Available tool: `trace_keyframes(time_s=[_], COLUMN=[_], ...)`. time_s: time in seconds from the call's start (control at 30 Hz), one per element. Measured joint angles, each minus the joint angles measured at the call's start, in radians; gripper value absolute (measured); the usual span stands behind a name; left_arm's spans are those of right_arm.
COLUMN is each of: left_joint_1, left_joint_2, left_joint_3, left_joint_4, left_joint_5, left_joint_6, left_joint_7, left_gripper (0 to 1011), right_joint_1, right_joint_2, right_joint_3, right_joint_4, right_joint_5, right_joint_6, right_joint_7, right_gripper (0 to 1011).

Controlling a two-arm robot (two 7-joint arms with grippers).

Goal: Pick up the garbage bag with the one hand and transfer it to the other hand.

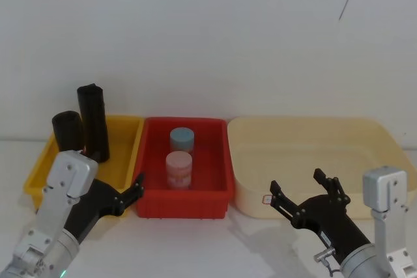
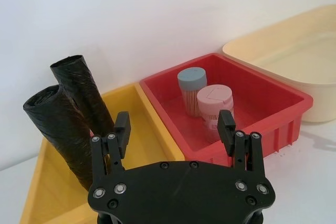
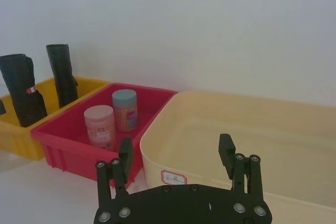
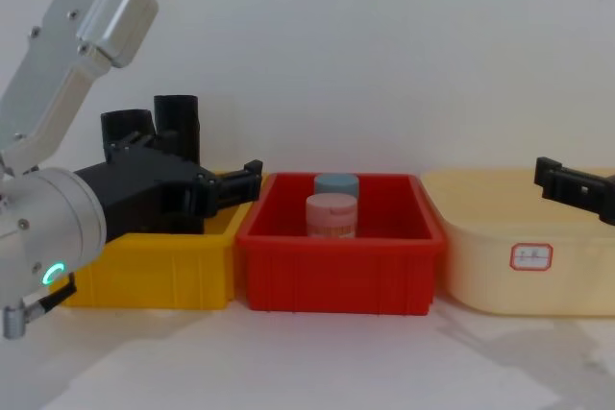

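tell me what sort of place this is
Probably a robot lab bench: yellow plastic bin, red plastic bin, cream plastic tub along a white wall, left gripper and right gripper open before them.

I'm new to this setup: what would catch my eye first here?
Three bins stand in a row: yellow bin, red bin, cream bin, left to right. In the yellow one stand two black rolls, the shorter garbage bag beside a taller roll; a blue-lidded jar and a pink-lidded jar sit in the red. The left gripper and right gripper hover open in front.
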Motion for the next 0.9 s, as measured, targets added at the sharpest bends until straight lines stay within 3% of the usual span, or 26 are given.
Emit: trace_keyframes(time_s=[0.9], left_joint_1=[0.000], left_joint_2=[0.000], left_joint_3=[0.000], left_joint_4=[0.000], left_joint_5=[0.000], left_joint_6=[0.000], left_joint_7=[0.000], left_gripper=[1000], right_joint_1=[0.000], right_joint_2=[0.000], right_joint_3=[0.000], right_joint_4=[0.000], right_joint_5=[0.000], right_joint_6=[0.000], right_joint_7=[0.000], right_gripper=[1000])
